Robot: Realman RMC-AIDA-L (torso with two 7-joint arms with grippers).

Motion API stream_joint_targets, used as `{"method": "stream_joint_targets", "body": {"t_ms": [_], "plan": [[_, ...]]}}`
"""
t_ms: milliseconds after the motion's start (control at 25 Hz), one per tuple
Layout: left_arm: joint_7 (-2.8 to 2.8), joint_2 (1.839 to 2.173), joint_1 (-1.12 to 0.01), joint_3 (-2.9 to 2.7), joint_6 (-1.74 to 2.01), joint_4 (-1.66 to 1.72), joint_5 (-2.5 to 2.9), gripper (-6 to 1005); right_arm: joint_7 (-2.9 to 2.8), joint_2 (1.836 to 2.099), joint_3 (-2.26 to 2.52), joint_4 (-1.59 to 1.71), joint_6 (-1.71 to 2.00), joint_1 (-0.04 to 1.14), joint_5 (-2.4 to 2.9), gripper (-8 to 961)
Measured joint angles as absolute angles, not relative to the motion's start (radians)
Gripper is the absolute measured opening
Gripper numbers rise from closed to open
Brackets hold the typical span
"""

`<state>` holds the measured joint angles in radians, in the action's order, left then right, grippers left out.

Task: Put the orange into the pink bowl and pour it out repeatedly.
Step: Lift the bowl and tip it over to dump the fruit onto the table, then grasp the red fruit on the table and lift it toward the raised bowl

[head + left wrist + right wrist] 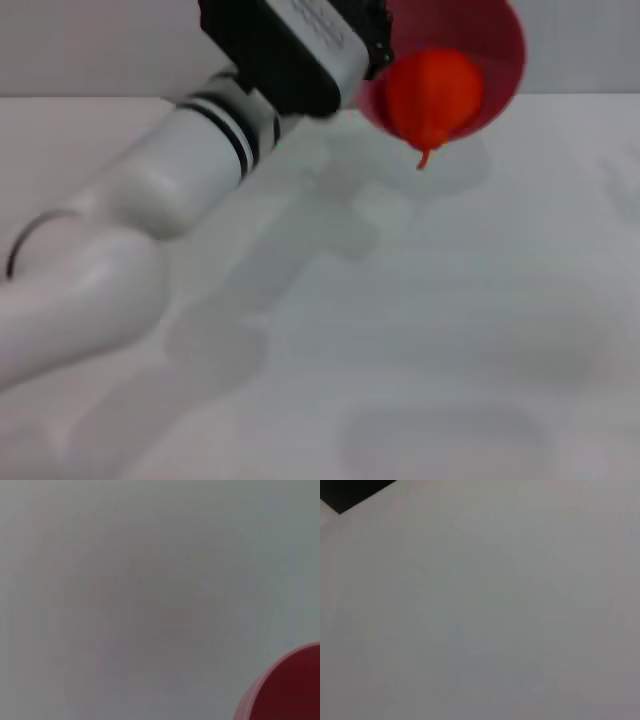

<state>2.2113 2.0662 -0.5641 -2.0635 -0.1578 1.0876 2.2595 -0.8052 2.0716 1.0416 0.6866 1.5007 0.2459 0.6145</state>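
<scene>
The left arm reaches across the head view from the lower left toward the upper middle, its white links ending in a black wrist housing. Its left pincer sits at the near rim of the pink bowl and holds the bowl up in the air above the table; the fingers themselves are mostly hidden behind the housing, but the raised bowl hangs from nothing else, so the pincer is clamped on its rim.

The bowl is tipped steeply on its side, with its opening turned toward the camera and downward. The orange lies at the lower lip of that opening, partly over the rim, with its pointed stem end and short stalk aimed down at the table. It touches the bowl's inner wall and is clear of the table surface. A soft shadow of the arm and bowl falls on the white table beneath them.

In the left wrist view, only a curved piece of the bowl's rim and dark red inside shows at one corner, against plain pale table.

The right pincer appears in no view, but it is part open and holds nothing.
</scene>
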Motion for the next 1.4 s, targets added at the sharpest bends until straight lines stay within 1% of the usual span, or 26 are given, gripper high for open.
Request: {"method": "stream_joint_targets", "body": {"t_ms": [80,240,960,1040,1120,1240,1320,1400], "plan": [[2.124,2.067,-0.546,-2.171,-0.359,1.051,2.260,42,-0.815,2.072,1.042,0.692,1.513,0.246,0.614,472],[2.063,2.067,-0.543,-2.241,-0.475,1.022,2.261,42,-0.849,2.073,1.046,0.702,1.539,0.248,0.613,472],[2.097,2.068,-0.535,-2.257,-0.511,1.019,2.293,42,-0.862,2.077,1.067,0.680,1.587,0.254,0.612,474],[2.126,2.067,-0.538,-2.246,-0.497,1.020,2.293,42,-0.862,2.077,1.068,0.673,1.587,0.258,0.615,474],[2.251,2.064,-0.585,-2.107,-0.300,1.022,2.293,42,-0.862,2.077,1.073,0.666,1.587,0.259,0.617,475],[2.251,2.064,-0.585,-2.107,-0.300,1.022,2.293,42,-0.862,2.076,1.086,0.655,1.587,0.260,0.619,475],[2.336,2.064,-0.654,-1.898,0.021,1.020,2.287,42,-0.862,2.076,1.089,0.645,1.584,0.260,0.619,475],[2.336,2.064,-0.654,-1.898,0.021,1.020,2.287,42,-0.859,2.076,1.092,0.631,1.580,0.262,0.620,475]]}}
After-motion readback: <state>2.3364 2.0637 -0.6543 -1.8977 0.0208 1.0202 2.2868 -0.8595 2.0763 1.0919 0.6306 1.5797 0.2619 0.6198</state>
